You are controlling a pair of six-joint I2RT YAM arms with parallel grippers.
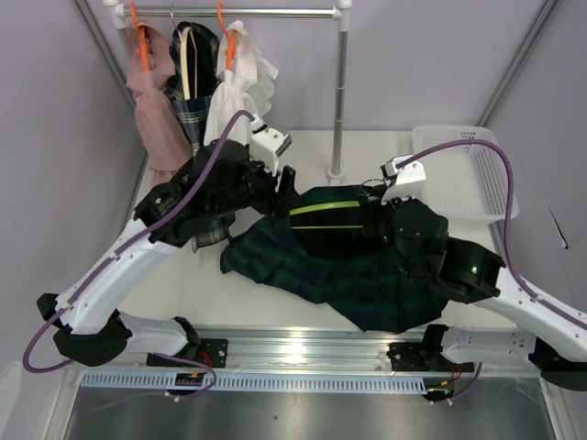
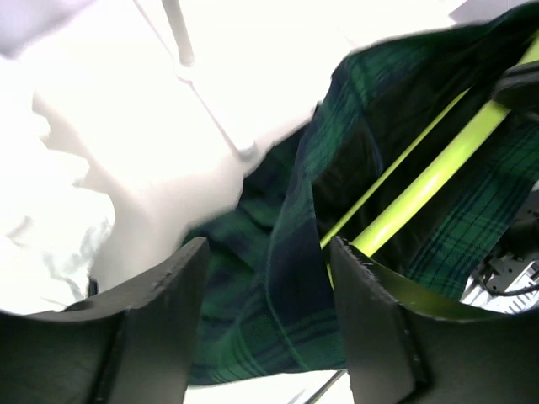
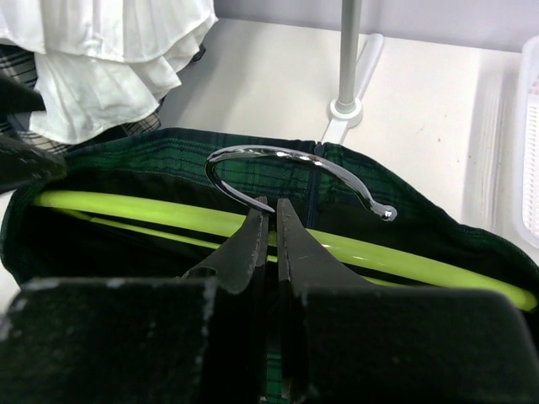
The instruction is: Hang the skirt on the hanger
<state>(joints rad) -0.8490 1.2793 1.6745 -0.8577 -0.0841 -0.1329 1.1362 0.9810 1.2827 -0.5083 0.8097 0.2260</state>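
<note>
1. Your left gripper (image 2: 268,252) is open: fingers spread wide over the dark green plaid skirt (image 1: 321,270), nothing between them.
2. Your right gripper (image 3: 271,210) is closed on the lime-green hanger (image 3: 152,212), at the base of its chrome hook (image 3: 278,156).
3. The skirt hangs above the counter (image 1: 367,151), centre of the top view. The hanger's bar sits inside the waistband.

The left arm (image 1: 138,247) is bending in from the left, its left gripper (image 2: 268,252) hanging with its 2 fingers (image 2: 160,320) standing wide apart, holding nothing. The right arm (image 1: 477,275) is angling in from the right, its right gripper (image 3: 271,210) pinching the hanger (image 3: 404,264) at the hook's neck, fingers pressed together.
</note>
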